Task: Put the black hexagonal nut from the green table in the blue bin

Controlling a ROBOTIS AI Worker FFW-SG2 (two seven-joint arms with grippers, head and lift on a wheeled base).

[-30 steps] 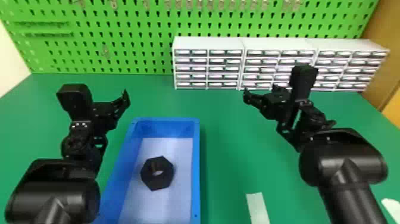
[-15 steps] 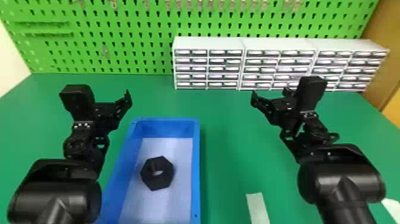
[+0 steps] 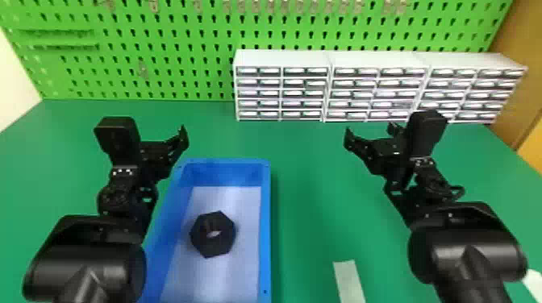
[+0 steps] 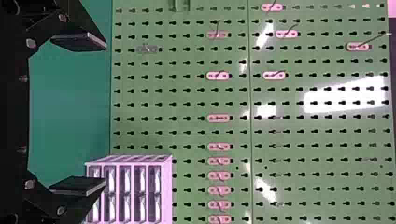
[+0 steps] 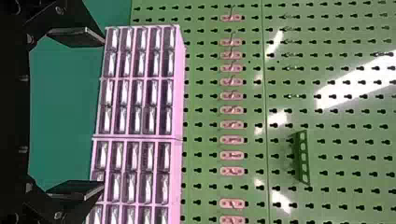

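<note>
Behind the green table [image 3: 314, 161] we see a green pegboard [image 3: 181, 52]. Our left end effector [image 3: 161, 149] hangs released; next, the black hexagonal nut [image 3: 205, 243] lies (flat, we note) inside the blue bin [image 3: 265, 225]; our right end effector [image 3: 370, 133] hangs released too.

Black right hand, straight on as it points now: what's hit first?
Probably the white drawer cabinets standing at the back of the green table, which show straight beyond the open right hand. Depth is unclear; a downward tilt could bring the table first.
</note>
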